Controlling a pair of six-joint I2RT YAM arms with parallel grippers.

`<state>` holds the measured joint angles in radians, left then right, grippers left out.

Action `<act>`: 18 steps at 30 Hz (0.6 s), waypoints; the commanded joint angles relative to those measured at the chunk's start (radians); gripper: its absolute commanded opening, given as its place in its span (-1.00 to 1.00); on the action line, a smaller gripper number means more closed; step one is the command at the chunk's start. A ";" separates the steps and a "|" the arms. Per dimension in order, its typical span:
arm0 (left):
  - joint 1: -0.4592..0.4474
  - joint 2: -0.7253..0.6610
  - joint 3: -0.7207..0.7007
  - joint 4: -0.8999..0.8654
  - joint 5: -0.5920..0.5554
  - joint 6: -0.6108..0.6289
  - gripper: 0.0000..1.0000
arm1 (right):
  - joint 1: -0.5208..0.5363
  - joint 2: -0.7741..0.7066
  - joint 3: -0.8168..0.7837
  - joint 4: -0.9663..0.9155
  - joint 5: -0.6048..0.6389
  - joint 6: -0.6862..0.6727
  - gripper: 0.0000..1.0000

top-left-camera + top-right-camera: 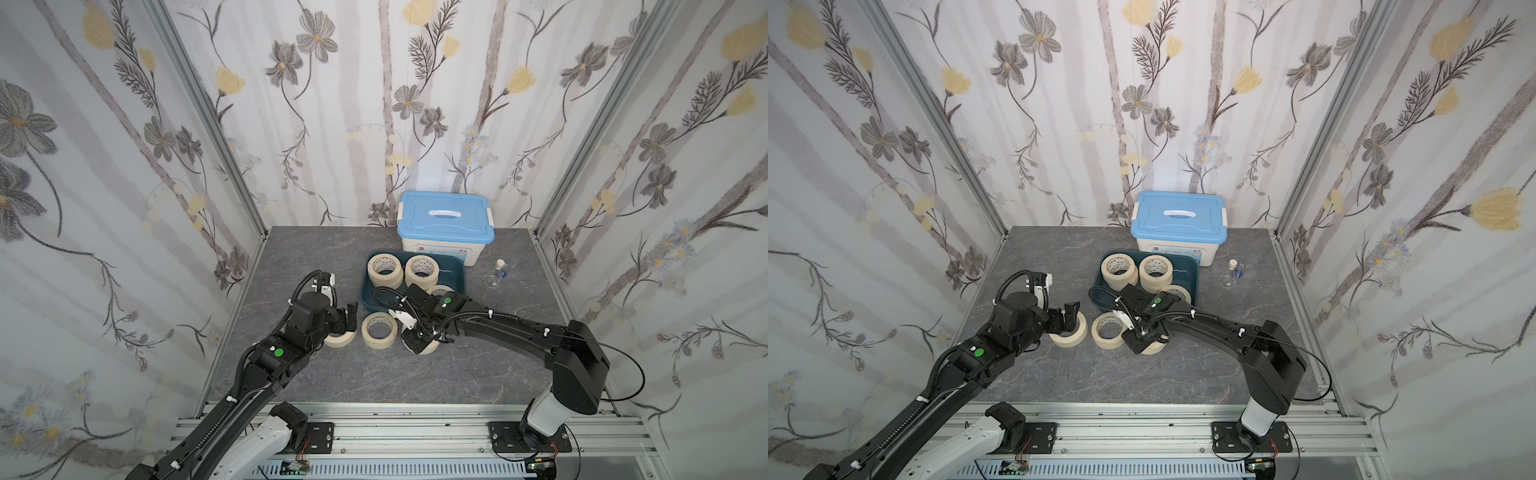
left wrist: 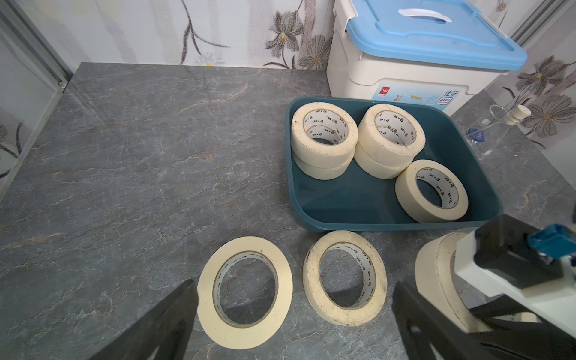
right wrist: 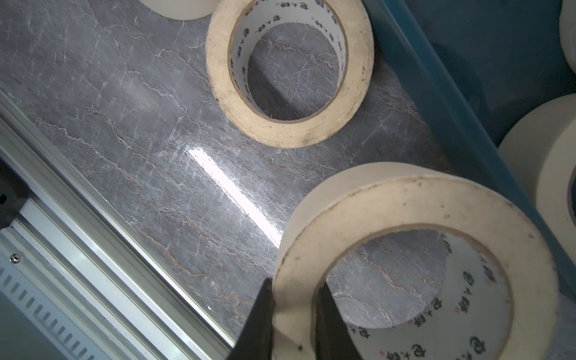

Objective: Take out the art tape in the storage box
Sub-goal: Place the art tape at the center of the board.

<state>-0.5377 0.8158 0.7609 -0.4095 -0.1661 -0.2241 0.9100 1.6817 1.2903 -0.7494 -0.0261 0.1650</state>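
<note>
cream tape rolls (image 2: 324,137), white cores with dark print. white bin (image 2: 367,71): red "deli" logo. right gripper (image 3: 294,286) pinches one roll (image 3: 405,205) by its wall, left gripper (image 2: 294,286) wide open.

1. Dark teal storage box (image 2: 358,202) on the grey marble table (image 2: 140,156), just in front of a white bin (image 2: 389,71) with a light-blue lid (image 2: 436,40).
2. Inside the box, at its far end: first stack of art tape (image 2: 311,152) and second stack (image 2: 374,140), two rolls each, side by side.
3. Also inside, a single roll (image 2: 405,193), just beside the second stack and close to the near wall.
4. Outside, flat on the table: first loose roll (image 2: 249,246) and second loose roll (image 2: 311,280), near each other but apart, the second just beside the box.
5. Third loose roll (image 2: 433,280), partly hidden behind the white and black right arm (image 2: 505,274).
6. Left gripper (image 2: 296,283) with black fingers (image 2: 168,321) spread wide, both flat rolls seen between them.
7. Beyond the box, beside the bin: clear glass flask (image 2: 498,124) with a cream stopper (image 2: 519,113).
</note>
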 commanded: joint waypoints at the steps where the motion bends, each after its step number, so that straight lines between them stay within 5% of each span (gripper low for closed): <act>1: 0.001 -0.009 -0.002 -0.014 -0.026 0.006 1.00 | 0.001 0.022 -0.004 0.050 0.016 0.009 -0.74; 18: 0.001 -0.007 -0.004 -0.026 -0.034 0.007 1.00 | -0.032 0.126 0.001 0.109 0.074 -0.020 -0.74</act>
<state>-0.5377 0.8059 0.7559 -0.4335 -0.1837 -0.2241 0.8814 1.7988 1.2823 -0.6819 0.0261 0.1593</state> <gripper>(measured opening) 0.997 0.206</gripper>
